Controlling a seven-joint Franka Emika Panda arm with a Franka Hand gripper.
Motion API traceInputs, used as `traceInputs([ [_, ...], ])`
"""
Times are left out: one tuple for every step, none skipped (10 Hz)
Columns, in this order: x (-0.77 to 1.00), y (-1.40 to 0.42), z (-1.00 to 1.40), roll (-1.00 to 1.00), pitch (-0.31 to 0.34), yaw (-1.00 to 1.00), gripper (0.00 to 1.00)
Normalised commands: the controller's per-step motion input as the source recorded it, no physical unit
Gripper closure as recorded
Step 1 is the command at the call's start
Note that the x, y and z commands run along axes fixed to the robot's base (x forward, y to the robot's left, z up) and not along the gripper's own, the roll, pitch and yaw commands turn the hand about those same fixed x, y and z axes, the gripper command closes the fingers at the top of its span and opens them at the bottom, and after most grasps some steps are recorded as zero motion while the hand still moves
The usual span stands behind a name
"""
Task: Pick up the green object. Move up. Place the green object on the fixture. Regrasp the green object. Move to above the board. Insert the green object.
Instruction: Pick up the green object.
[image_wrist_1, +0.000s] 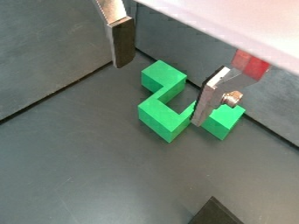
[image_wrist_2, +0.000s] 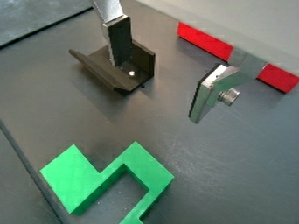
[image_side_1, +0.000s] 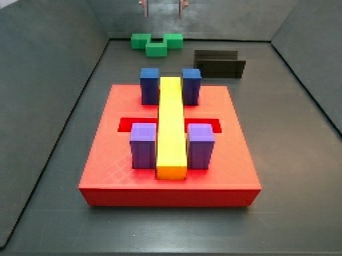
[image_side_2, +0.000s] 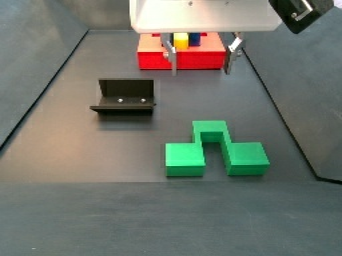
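Note:
The green object (image_side_2: 214, 148) lies flat on the dark floor, also seen in a side view (image_side_1: 158, 43) and in both wrist views (image_wrist_1: 170, 103) (image_wrist_2: 100, 179). My gripper (image_side_2: 201, 68) hangs open and empty well above the floor, over the green object (image_wrist_1: 162, 92) (image_wrist_2: 158, 90); in a side view only its fingertips (image_side_1: 144, 8) show. Nothing is between the silver fingers (image_wrist_1: 121, 39). The fixture (image_side_2: 124, 97) (image_side_1: 219, 64) (image_wrist_2: 117, 70) stands empty beside the green object. The red board (image_side_1: 107, 165) (image_side_2: 154, 55) lies further off.
On the board sit a long yellow bar (image_side_1: 171, 125), two blue blocks (image_side_1: 150, 82) and two purple blocks (image_side_1: 143, 145). Grey walls (image_side_1: 80, 60) enclose the floor on all sides. A red strip of the board (image_wrist_2: 216, 44) shows behind the fingers.

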Motion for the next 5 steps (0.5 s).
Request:
traceInputs([
  [0.06, 0.14, -0.25, 0.05, -0.017, -0.01, 0.0],
  [0.28, 0.43, -0.25, 0.0, -0.033, 0.0, 0.0],
  [0.33, 0.45, -0.28, 0.0, -0.039, 0.0, 0.0],
  [0.3, 0.39, -0.36, 0.0, -0.057, 0.0, 0.0],
  [0.26, 0.28, -0.5, 0.01, -0.067, 0.0, 0.0],
])
